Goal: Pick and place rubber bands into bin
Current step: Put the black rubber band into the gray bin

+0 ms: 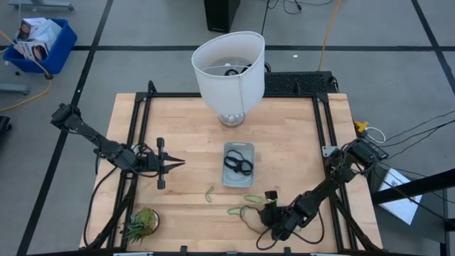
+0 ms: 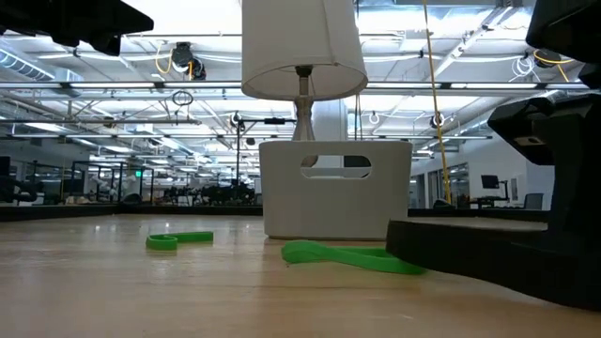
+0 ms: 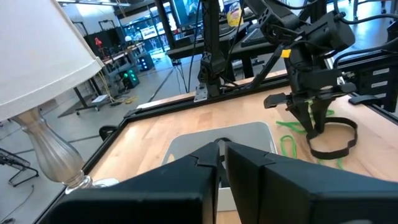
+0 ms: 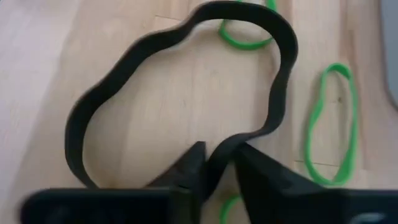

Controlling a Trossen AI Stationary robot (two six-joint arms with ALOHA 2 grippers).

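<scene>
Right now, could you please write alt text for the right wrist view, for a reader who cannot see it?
The right gripper pinches a large black rubber band between its two dark fingers on the wooden table. The band's wavy loop spreads out ahead of them, with three green rubber bands lying nearby.

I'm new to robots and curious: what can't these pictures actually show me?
- Bin: how many dark bands lie tangled inside; too small in the high view.
- Inside the lampshade: dark shapes, unclear.
- Low view: a dark arm part blocks the table's right side.
- Right wrist view: the black band runs under the right tool.
</scene>
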